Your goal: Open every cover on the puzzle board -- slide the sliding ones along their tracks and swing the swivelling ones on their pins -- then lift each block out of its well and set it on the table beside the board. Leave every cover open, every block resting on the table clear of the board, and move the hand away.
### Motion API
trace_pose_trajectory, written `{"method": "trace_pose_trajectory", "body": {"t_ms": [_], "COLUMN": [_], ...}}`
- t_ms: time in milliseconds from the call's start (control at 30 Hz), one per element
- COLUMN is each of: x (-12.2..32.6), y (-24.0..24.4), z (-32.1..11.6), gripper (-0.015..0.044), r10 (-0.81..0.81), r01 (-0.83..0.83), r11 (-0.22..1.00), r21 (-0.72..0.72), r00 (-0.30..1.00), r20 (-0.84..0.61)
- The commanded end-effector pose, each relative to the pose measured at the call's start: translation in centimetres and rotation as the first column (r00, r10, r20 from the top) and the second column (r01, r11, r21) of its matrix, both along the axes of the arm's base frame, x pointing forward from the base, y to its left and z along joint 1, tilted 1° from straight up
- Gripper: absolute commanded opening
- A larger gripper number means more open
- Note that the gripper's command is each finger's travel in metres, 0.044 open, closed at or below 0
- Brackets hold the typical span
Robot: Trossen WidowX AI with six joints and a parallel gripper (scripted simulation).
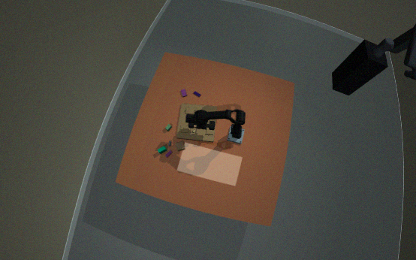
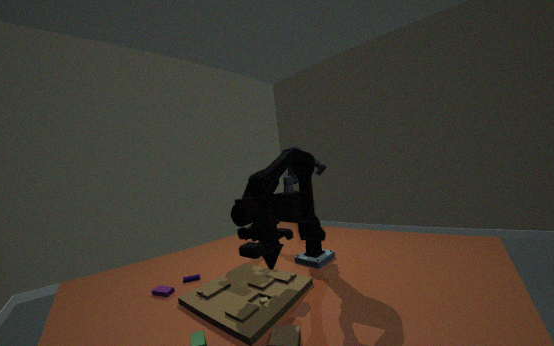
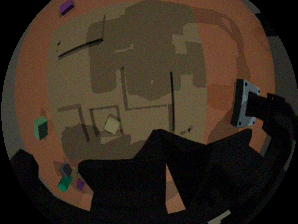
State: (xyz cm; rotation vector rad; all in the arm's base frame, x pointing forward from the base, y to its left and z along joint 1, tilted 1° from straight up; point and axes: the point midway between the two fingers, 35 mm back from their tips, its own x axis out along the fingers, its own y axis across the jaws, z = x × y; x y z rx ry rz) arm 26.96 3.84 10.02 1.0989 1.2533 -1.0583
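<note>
Pincer (image 2: 271,267) shut, gripping nothing, above puzzle board (image 1: 180,124) (image 2: 210,312) (image 3: 75,80).

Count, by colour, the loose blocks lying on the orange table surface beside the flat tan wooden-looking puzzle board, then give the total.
Small purple-to-violet rectangular blocks: 3
Green rectangular blocks: 2
Small grey block: 1
Brown block: 1
Total: 7

I'm counting now: one board (image 1: 182,117) (image 2: 220,314) (image 3: 75,75), four raised covers (image 2: 241,313) (image 3: 69,121), three purple pieces (image 1: 183,93) (image 2: 163,291) (image 3: 66,7), two green pieces (image 1: 161,149) (image 2: 198,338) (image 3: 41,128), one grey piece (image 1: 170,143) (image 3: 66,169), one brown piece (image 1: 180,146) (image 2: 285,336), all on one desk (image 1: 259,150) (image 2: 420,290) (image 3: 30,90)!
</note>
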Motion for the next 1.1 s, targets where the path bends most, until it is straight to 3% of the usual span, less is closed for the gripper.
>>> {"method": "trace_pose_trajectory", "body": {"t_ms": [0, 1067], "x": [0.0, 0.2], "y": [0.1, 0.2], "z": [-0.2, -3.3], "gripper": [0.0000, 0.0000], "r10": [-0.006, -0.006], "r01": [0.006, 0.006], "r11": [1.000, 1.000], "r21": [0.007, 0.007], "r00": [1.000, 1.000], "r20": [-0.001, -0.001]}}
